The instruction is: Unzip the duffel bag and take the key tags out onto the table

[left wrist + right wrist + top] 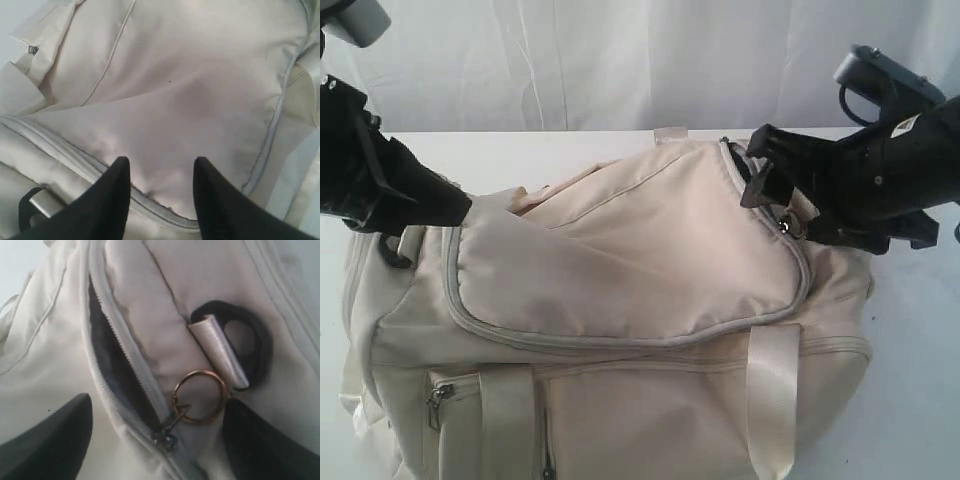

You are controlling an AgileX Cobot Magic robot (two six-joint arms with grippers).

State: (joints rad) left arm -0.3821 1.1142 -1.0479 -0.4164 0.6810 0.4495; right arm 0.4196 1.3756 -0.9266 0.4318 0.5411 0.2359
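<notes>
The cream-beige duffel bag (620,260) lies across the white table (560,150) and fills most of the exterior view. My left gripper (455,208) hovers over its left end. It is partly open, its fingers (115,192) astride the top fabric just above the grey zipper track (75,157). My right gripper (159,405) hovers open at the bag's right end. Its fingers (55,440) flank the zipper slider (165,437) and the slider's gold ring pull (200,396) without touching them. Behind the slider the zipper is parted a short way, showing dark lining (107,375). The key tags are hidden.
A black D-ring (252,340) on a satin loop (217,350) sits right beside the ring pull. Satin carry straps (772,390) and a side pocket zipper (438,400) face the camera. A white cloth backdrop (620,60) hangs behind the table.
</notes>
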